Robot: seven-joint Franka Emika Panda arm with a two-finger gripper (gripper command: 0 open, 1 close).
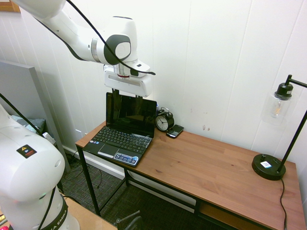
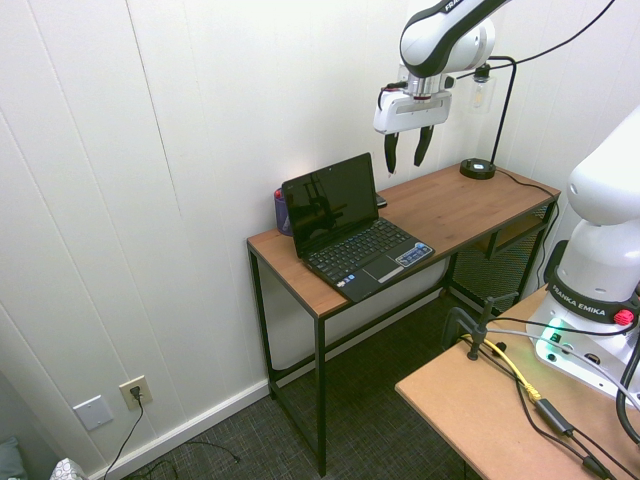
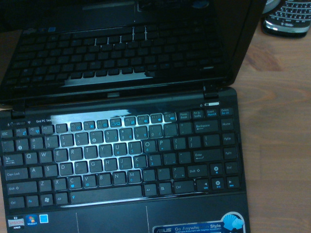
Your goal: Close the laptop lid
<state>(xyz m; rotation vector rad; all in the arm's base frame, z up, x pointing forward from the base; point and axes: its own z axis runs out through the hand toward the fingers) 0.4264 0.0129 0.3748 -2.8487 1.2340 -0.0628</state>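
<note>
We've got the small black netbook (image 1: pixel 122 139) sitting open at one end of the wooden worktop (image 1: pixel 216 170), back edge near the white panelled wall. Its thin glossy black laptop lid (image 1: pixel 130 113) stands roughly upright, tilted slightly back, display dark and mirroring the keys in the wrist view. That placement leaves the lid's top edge free, so we'd judge a push from behind or above is the plan.

Behind the lid: a black alarm clock (image 1: pixel 164 121) and a dark keypad phone (image 1: pixel 175 131), both just beside the hinge side and clear of the lid's swing toward the keyboard. A black desk lamp (image 1: pixel 273 163) sits at the far end, well apart.

The white arm's gripper (image 2: pixel 409 148) hangs above the keyboard, pointing straight down, not touching. Jaws are spread wide, holding nothing. From the second exterior view the jaws sit in front of the screen plane; exact offset we can't tell. Lid not yet moved toward closed.
</note>
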